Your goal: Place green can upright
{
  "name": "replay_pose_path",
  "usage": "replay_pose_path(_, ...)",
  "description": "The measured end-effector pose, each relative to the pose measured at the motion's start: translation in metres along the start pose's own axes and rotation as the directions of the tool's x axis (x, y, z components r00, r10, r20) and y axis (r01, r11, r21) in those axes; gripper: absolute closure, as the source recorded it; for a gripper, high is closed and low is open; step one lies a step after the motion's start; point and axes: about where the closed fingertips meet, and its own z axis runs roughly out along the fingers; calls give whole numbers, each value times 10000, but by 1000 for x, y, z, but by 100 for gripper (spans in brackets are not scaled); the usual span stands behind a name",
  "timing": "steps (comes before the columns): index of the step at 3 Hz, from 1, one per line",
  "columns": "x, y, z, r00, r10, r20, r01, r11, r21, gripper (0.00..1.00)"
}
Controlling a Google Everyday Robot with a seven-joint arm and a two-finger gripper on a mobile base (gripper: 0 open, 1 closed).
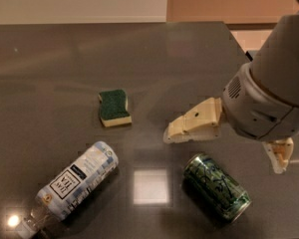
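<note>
The green can [217, 185] lies on its side on the dark table [65, 59], at the front right, with one silver end pointing to the front right. My gripper [223, 153] hangs just above and behind the can, open and empty. One cream finger [194, 126] reaches out to the left over the table. The other finger [280, 156] hangs to the right of the can. The can lies below the gap between them.
A yellow sponge with a green top [113, 107] lies near the table's middle. A clear bottle with a white-and-blue label [72, 185] lies on its side at the front left. The table's right edge [239, 44] runs close behind my arm.
</note>
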Motion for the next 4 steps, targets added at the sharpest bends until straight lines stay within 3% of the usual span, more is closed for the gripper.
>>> replay_pose_path(1, -5, -5, 3, 9984, -534, 187, 539, 9983, -223, 0)
replay_pose_path(2, -9, -4, 11, 9912, -1261, 396, 1280, 9906, -485, 0)
replay_pose_path(3, -15, -2, 16, 9811, -1859, 541, 1891, 9800, -620, 0)
replay_pose_path(4, -25, 4, 21, 9636, -2632, 473, 2660, 9616, -681, 0)
